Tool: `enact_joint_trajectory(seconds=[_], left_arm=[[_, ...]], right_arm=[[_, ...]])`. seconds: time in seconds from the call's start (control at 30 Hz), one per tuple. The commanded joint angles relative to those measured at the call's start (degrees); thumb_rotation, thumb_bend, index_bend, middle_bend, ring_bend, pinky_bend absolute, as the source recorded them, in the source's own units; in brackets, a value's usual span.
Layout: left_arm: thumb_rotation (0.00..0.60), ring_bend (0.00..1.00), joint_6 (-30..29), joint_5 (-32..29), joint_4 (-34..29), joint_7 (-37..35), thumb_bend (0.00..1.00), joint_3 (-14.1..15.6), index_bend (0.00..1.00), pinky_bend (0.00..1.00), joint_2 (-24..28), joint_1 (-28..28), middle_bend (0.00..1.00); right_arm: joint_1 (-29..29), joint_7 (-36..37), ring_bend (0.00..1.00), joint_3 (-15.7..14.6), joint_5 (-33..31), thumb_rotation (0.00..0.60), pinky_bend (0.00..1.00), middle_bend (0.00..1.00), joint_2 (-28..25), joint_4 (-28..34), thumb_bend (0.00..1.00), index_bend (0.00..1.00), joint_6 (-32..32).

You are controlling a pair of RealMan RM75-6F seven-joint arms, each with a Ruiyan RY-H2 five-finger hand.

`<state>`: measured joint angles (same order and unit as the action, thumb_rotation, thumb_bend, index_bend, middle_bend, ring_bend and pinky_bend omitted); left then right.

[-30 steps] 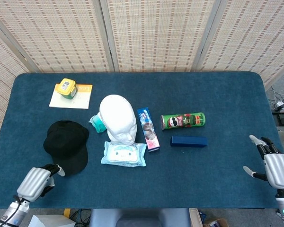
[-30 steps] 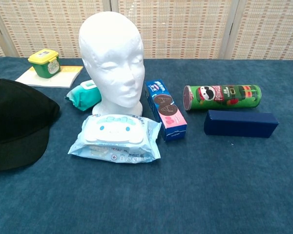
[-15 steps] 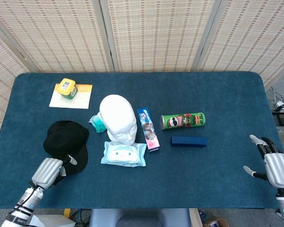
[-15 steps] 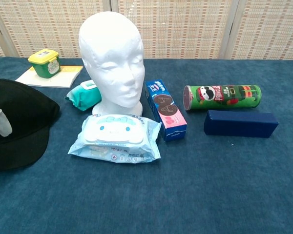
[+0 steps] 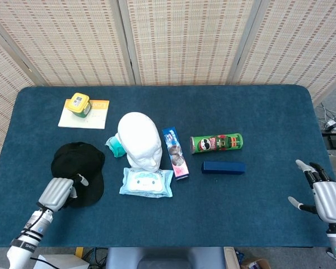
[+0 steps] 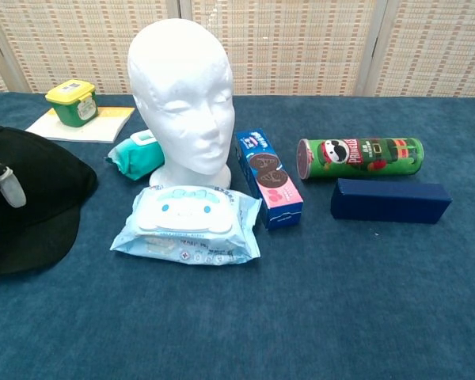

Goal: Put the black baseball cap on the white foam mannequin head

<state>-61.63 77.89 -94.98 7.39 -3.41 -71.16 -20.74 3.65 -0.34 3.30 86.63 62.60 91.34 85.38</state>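
Note:
The black baseball cap (image 5: 78, 168) lies flat on the left of the table, also at the left edge of the chest view (image 6: 32, 206). The white foam mannequin head (image 5: 140, 140) stands upright in the middle, bare, facing the front edge (image 6: 182, 95). My left hand (image 5: 59, 192) is at the cap's near brim, its fingers reaching over the brim edge and the thumb out to the right. One fingertip (image 6: 12, 190) shows over the cap in the chest view. I see no grip on the cap. My right hand (image 5: 326, 199) is held open above the table's right front edge.
A wet-wipes pack (image 5: 147, 182) lies just in front of the mannequin head, a teal pack (image 5: 116, 147) at its left, a cookie box (image 5: 175, 153) at its right. A Pringles can (image 5: 217, 143), a dark blue box (image 5: 223, 167) and a yellow tub (image 5: 79, 104) on paper lie further off.
My left hand has moved forward from the table's front edge up onto the cap's brim. The right hand has stayed still.

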Motion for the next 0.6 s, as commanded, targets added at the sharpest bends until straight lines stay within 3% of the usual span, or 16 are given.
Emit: enact_joint_trajectory(seconds=[0.03,0.43,0.6], left_arm=[[0.6,0.29,0.3,-1.8,1.5,1.7,1.0,-0.5,0.37,0.6,-0.4,-0.5,0.31],[0.6,0.25,-3.0,-4.6,5.8,7.2,1.0,-1.5,0.36,0.51,-0.1,-0.4,0.28],[0.6,0.21,-5.0,-4.1,4.7,7.2,1.0,-1.0,0.36,0.46,0.5,0.6,0.25]], right_arm=[[0.0,0.1,0.16,0.0,0.0,0.6,0.45,0.27,0.0,0.0,0.0,0.14,0.1],[0.0,-0.2,0.16,0.0,0.1,0.6,0.45,0.27,0.1,-0.1,0.0,0.14,0.0],[0.0,-0.5,0.16,0.0,0.0,0.6,0.45,0.27,0.2,0.0,0.0,0.14,0.0]])
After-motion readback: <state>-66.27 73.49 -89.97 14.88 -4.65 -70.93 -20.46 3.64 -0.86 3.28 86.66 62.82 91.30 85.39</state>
